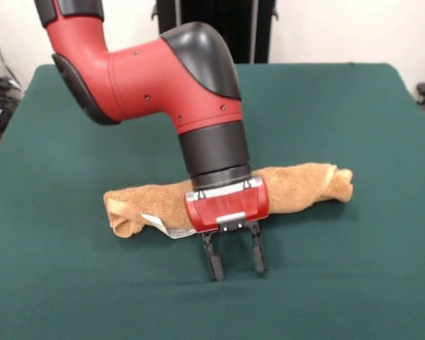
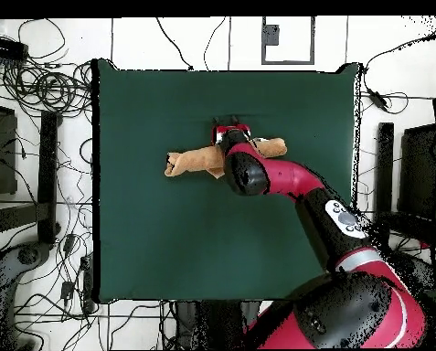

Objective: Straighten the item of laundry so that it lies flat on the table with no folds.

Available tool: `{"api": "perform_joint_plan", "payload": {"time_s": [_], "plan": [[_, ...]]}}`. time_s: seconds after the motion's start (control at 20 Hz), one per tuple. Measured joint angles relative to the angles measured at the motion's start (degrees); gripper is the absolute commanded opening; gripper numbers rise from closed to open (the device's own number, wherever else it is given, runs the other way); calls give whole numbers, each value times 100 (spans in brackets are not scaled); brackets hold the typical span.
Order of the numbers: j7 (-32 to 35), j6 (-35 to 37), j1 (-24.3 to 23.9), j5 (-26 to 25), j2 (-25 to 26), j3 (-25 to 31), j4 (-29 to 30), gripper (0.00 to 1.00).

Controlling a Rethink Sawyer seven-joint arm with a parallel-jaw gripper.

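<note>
Still rolled up, the towel (image 1: 297,185) (image 2: 192,162) lies as a long twisted bundle across the mid-table (image 1: 354,283) (image 2: 157,238), white label (image 1: 159,224) showing near one end. Just beside it, on the camera side in front view, the gripper (image 1: 234,268) (image 2: 230,120) hangs w/ fingers (image 1: 212,263) spread, tips at the felt, pinching nothing. Red arm (image 1: 163,78) (image 2: 294,178) crosses over the bundle's middle.
</note>
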Motion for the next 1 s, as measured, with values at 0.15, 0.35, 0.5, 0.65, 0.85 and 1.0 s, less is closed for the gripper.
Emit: {"api": "perform_joint_plan", "payload": {"time_s": [0.15, 0.35, 0.5, 0.65, 0.85, 1.0], "plan": [[0, 676, 58, 113, -88, 45, -182, 100], [1, 2130, 261, 443, -160, 42, -719, 100], [1, 2853, 349, 598, -146, 42, -1014, 100], [0, 3646, 456, 749, -80, 31, -1386, 100], [0, 4273, 578, 908, 18, 2, -1737, 100], [0, 4728, 656, 1055, 114, -14, -2010, 100]]}}
